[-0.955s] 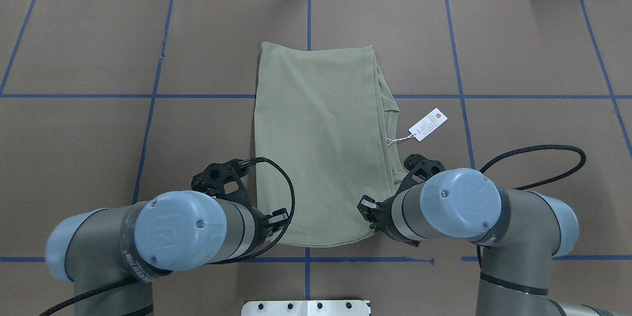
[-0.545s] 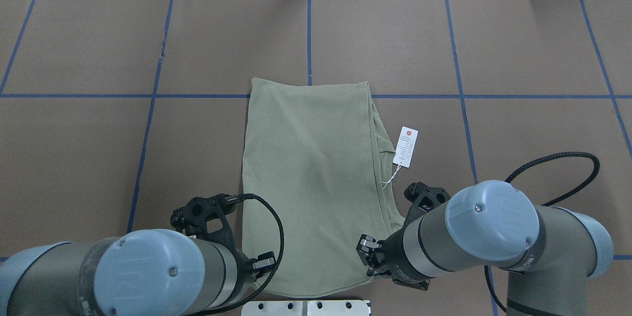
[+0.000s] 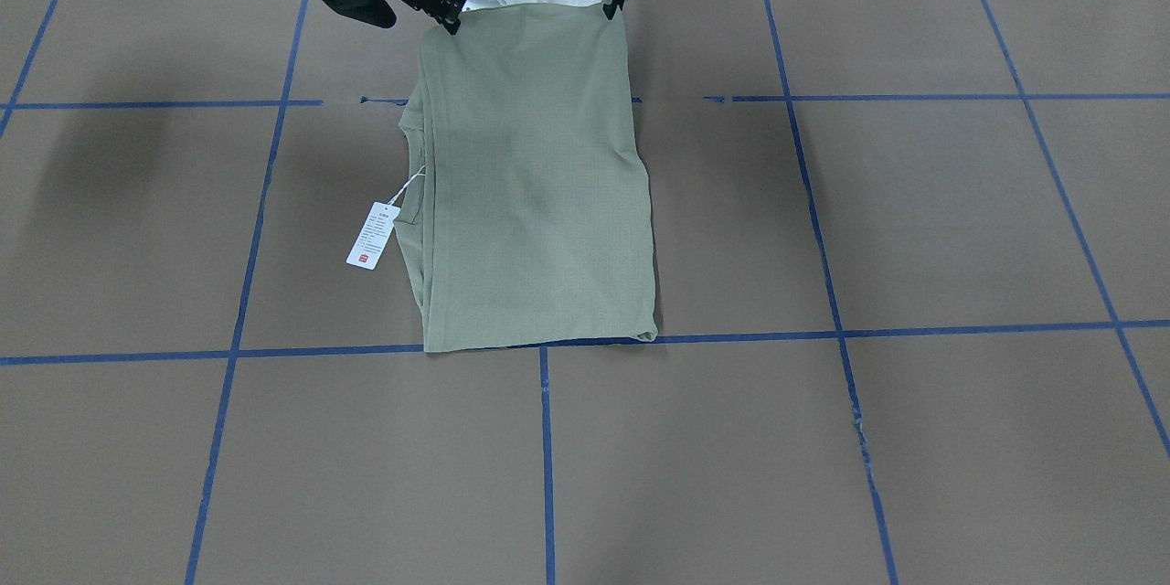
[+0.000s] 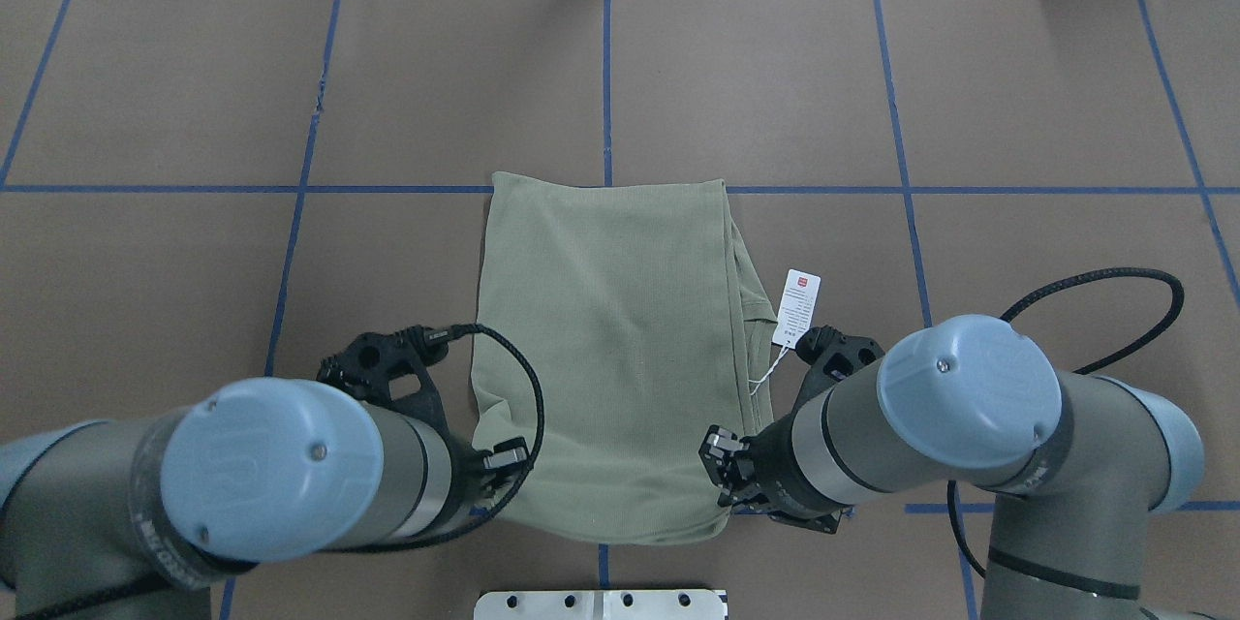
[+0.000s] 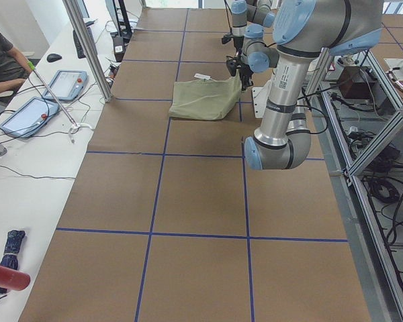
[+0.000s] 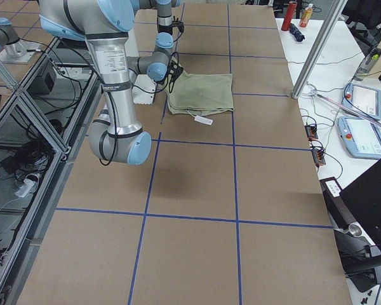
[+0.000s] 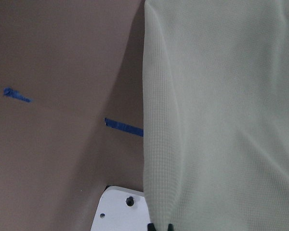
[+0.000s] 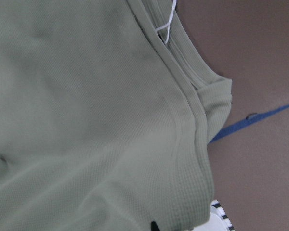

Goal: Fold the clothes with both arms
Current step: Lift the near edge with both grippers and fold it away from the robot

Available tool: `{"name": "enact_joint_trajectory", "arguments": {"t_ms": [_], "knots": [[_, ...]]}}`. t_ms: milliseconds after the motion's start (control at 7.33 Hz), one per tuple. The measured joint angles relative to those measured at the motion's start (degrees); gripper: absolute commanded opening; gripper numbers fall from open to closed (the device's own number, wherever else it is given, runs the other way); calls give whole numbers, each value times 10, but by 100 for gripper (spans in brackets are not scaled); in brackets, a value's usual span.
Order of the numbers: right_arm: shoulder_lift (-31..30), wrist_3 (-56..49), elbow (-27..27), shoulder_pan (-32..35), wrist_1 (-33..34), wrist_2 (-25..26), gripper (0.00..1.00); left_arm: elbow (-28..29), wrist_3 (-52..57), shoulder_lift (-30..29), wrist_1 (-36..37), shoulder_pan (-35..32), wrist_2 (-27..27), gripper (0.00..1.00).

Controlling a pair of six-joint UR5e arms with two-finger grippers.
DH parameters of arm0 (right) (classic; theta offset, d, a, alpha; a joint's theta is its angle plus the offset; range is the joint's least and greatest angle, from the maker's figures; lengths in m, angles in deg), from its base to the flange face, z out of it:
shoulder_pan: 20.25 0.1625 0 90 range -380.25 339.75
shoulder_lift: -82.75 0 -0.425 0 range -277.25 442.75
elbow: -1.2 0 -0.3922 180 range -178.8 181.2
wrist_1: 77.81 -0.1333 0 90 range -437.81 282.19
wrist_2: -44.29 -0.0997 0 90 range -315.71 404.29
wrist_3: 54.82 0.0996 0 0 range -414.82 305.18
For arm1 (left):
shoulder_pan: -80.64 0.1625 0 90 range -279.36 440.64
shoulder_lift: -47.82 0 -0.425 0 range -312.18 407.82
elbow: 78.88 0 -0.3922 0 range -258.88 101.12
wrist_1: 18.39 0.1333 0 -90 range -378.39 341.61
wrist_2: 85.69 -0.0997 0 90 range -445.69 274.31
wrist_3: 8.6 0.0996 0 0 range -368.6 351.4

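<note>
I see L gripper (image 3: 607, 11) and R gripper (image 3: 451, 21) each clenched on a robot-side corner of the green shirt (image 3: 535, 192), that edge lifted (tag (image 3: 373, 236) lies beside on table (image 3: 914, 219)).

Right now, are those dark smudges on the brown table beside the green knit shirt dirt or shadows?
Exterior front-facing view: shadows, soft-edged patches on the brown table either side of the sage-green knit shirt. Left wrist view: the shirt looks paler, washed out. Overhead view: even light, sharp.
</note>
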Motion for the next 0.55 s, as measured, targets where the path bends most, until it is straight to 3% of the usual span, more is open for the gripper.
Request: {"name": "enact_joint_trajectory", "arguments": {"t_ms": [545], "knots": [[65, -30, -83, 106, -2, 10, 0, 99, 30, -9, -94, -90, 1, 0]]}}
